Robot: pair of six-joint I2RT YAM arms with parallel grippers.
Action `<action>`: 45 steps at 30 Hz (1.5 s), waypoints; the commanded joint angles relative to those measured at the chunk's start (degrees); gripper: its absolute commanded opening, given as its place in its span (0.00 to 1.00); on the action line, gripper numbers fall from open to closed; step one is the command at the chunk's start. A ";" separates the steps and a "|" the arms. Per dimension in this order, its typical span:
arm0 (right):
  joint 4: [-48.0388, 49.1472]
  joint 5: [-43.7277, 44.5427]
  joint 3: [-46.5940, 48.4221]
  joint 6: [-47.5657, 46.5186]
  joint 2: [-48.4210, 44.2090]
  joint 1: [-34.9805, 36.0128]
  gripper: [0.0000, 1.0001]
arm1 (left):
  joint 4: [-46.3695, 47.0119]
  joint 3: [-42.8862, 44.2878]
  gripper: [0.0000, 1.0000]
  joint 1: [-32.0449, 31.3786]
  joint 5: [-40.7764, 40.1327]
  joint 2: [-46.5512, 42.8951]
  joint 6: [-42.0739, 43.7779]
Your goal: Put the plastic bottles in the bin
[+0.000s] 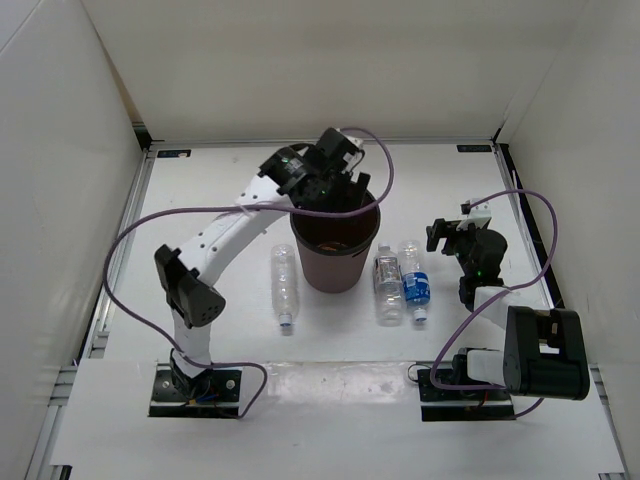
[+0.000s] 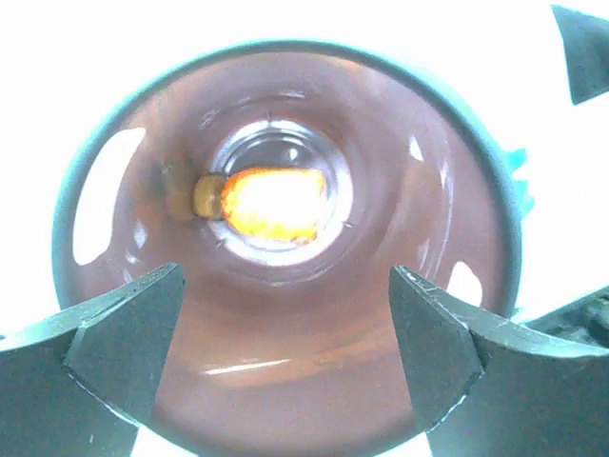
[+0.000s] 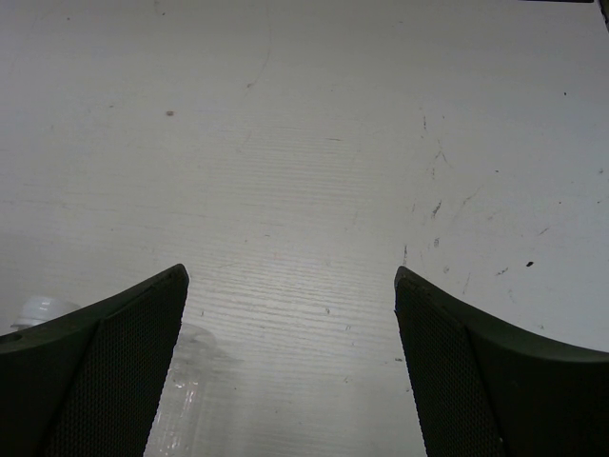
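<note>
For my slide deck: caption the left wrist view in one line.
Open left tool hangs above the bin, an orange bottle lying at its bottom.

Maroon bin point(image 1: 335, 272), orange bottle point(image 2: 274, 204)

The bin is dark maroon-brown with a black rim; the bottle is translucent orange. The worktop point(image 1: 200, 190) is white. One clear bottle point(image 1: 285, 287), a second clear bottle point(image 1: 388, 290), a third bottle point(image 1: 416, 285) with a blue label. The cables point(image 1: 106, 283) are purple
</note>
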 commanded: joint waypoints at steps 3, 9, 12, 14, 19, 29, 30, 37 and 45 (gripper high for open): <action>2.34 0.43 1.78 -0.83 -0.99 0.29 0.90 | -9.79 14.39 1.00 1.30 -4.12 -10.05 4.44; 2.42 0.43 1.78 -0.83 -0.90 0.29 0.90 | 0.19 -4.96 1.00 2.17 -22.39 -34.69 4.98; 2.34 0.43 1.78 -0.83 -1.08 0.29 0.90 | 16.78 -36.26 1.00 5.33 -32.68 -48.44 -0.89; 2.25 0.34 1.78 -0.83 -0.90 0.29 0.90 | 21.12 -46.81 1.00 8.40 -31.56 -58.56 -2.49; 2.34 0.52 1.69 -0.83 -0.99 0.29 0.90 | 17.62 -55.63 1.00 9.38 -33.57 -63.24 -9.68; 2.25 0.61 1.78 -0.83 -0.81 0.38 0.90 | 43.59 -82.42 1.00 17.18 -2.32 -58.76 -13.21; 2.34 0.61 1.69 -0.83 -0.90 0.38 0.90 | 49.11 -85.23 1.00 18.51 1.38 -58.58 -12.34; 2.34 0.52 1.78 -0.74 -0.90 0.29 0.90 | 52.51 -83.68 1.00 21.25 11.34 -45.32 -10.14; 2.25 0.61 1.69 -0.91 -0.90 0.46 0.90 | 58.92 -83.15 1.00 21.34 15.21 -36.44 -10.14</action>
